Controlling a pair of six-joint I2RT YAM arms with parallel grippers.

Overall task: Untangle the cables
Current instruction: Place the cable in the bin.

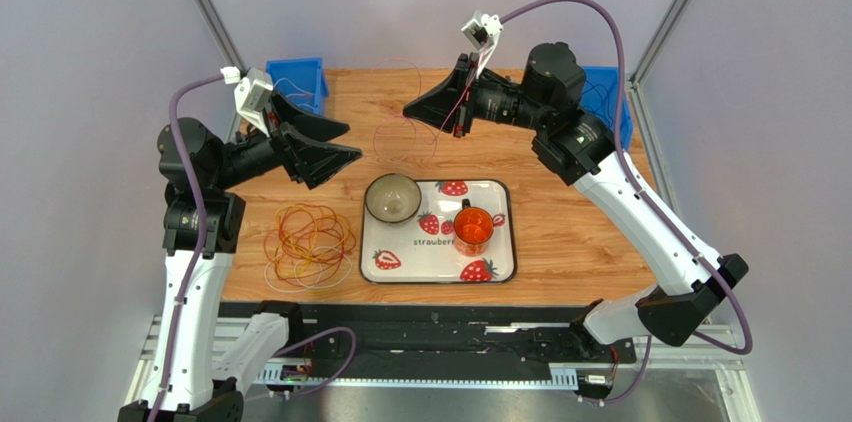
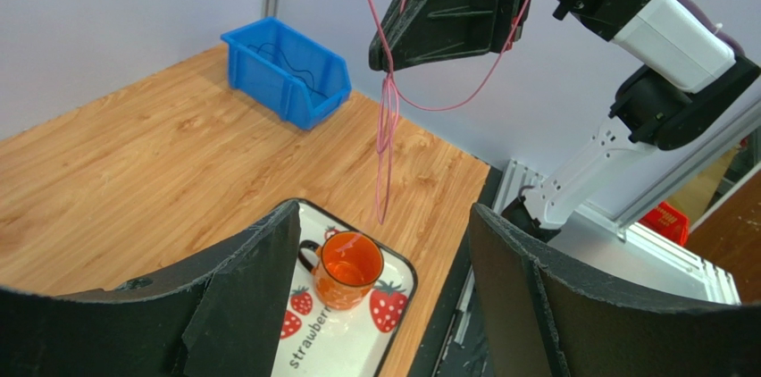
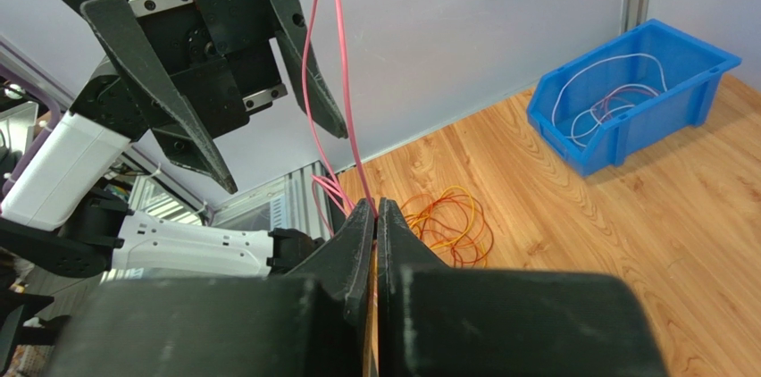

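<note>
My right gripper is clenched on a thin pink cable, which hangs limp above the table, well apart from the yellow-and-orange heap of cables lying left of the tray. My left gripper stands released and empty. The pink cable looks feather-light, floppy and likely slippery, so I'd pinch its dangling loop low down.

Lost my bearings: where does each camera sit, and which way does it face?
Top external: above, behind the robot, looking down at the table; both arms show.
Left wrist: faces the right pincer and pink cable; own open fingers.
Right wrist: faces the left pincer; own shut fingers.
Shared: both wrist views show the pink cable.
</note>
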